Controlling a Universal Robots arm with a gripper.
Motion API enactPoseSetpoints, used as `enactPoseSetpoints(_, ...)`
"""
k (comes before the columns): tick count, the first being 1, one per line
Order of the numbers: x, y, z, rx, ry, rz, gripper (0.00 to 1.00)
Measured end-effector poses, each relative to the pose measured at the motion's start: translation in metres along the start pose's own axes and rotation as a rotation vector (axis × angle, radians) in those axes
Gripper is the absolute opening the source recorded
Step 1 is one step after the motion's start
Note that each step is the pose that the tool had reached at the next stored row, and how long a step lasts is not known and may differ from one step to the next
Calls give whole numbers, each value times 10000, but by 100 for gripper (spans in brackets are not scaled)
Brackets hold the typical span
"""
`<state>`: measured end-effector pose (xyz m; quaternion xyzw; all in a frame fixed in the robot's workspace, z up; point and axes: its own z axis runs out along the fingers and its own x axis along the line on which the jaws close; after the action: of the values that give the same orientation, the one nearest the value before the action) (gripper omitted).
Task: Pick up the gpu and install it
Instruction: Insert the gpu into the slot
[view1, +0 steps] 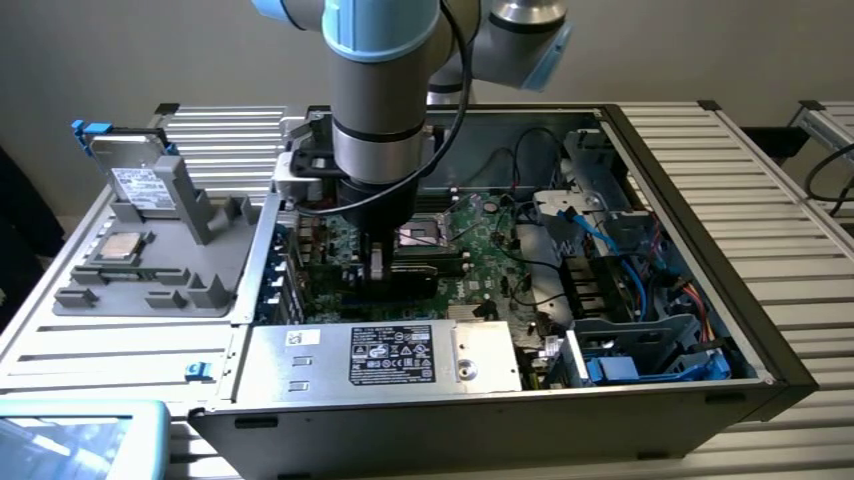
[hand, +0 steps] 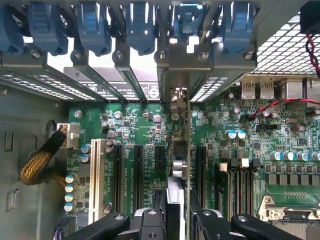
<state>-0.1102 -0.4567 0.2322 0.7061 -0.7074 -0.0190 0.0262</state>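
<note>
Gripper (hand: 176, 212) closed on gpu (hand: 178, 150), card held edge-on above motherboard (hand: 140, 125) slot, bracket toward rear openings for seating.

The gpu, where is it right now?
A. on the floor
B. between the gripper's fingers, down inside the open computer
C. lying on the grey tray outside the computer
B: the gpu stands edge-on between the gripper fingers, over the green motherboard slots inside the computer case.
</note>
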Motion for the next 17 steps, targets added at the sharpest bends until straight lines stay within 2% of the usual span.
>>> enactPoseSetpoints(17,-1,26,10,10,0,0,29)
